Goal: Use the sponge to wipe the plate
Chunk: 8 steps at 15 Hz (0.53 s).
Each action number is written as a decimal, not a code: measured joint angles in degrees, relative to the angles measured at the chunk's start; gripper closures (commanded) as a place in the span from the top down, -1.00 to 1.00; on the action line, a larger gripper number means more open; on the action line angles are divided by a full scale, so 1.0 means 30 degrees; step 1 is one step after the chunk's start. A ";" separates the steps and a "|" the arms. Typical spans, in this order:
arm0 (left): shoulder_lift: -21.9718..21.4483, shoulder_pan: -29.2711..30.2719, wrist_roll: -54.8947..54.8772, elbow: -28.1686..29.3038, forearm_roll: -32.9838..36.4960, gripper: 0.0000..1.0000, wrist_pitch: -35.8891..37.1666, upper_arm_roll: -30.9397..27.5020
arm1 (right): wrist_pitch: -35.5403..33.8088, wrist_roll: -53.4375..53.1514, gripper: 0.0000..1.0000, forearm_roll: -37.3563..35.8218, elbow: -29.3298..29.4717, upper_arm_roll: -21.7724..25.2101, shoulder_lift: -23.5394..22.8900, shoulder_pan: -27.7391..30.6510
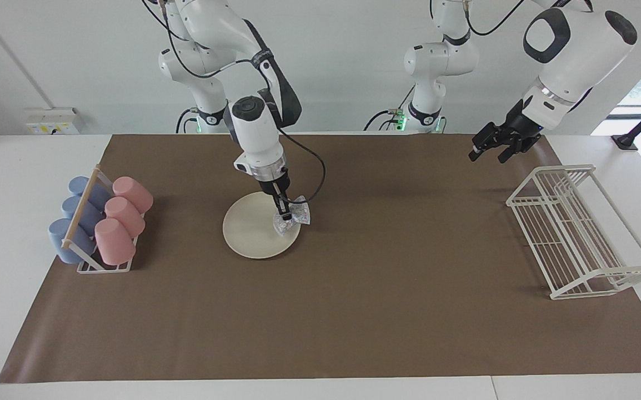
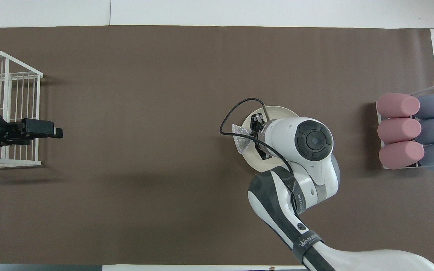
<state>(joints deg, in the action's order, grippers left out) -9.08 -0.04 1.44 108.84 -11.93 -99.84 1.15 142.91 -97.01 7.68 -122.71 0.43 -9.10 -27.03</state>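
The cream-white plate (image 1: 251, 228) lies on the brown mat, toward the right arm's end; in the overhead view only its rim (image 2: 277, 110) shows around the arm. My right gripper (image 1: 286, 214) points down over the plate's edge toward the left arm's end and is shut on the silvery speckled sponge (image 1: 294, 218). The sponge hangs down onto that edge and partly past the rim; it also shows in the overhead view (image 2: 241, 137). My left gripper (image 1: 494, 149) moves open and empty in the air beside the wire rack; it also shows in the overhead view (image 2: 44, 130).
A holder with pink and blue cups (image 1: 101, 222) lying on their sides stands at the right arm's end of the mat (image 2: 412, 131). A white wire rack (image 1: 576, 228) stands at the left arm's end (image 2: 6, 109). A black cable loops beside the right wrist.
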 measured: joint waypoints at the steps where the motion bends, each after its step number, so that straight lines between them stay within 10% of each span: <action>1: 0.0236 -0.0082 0.0012 -0.0740 0.0759 1.00 0.0622 0.0013 | 0.0003 0.0000 -1.00 0.0000 -0.0069 -0.0023 -0.0129 -0.0004; 8: 0.2085 -0.0167 0.0025 -0.6186 0.3945 1.00 0.5788 0.0126 | 0.0017 0.1156 -1.00 0.0001 -0.0480 -0.0015 -0.0641 0.0492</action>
<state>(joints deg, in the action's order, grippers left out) -2.83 -0.54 1.51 90.29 -0.10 -82.48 1.53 142.96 -93.55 7.68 -124.15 0.38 -11.03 -25.56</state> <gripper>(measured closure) 0.000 0.930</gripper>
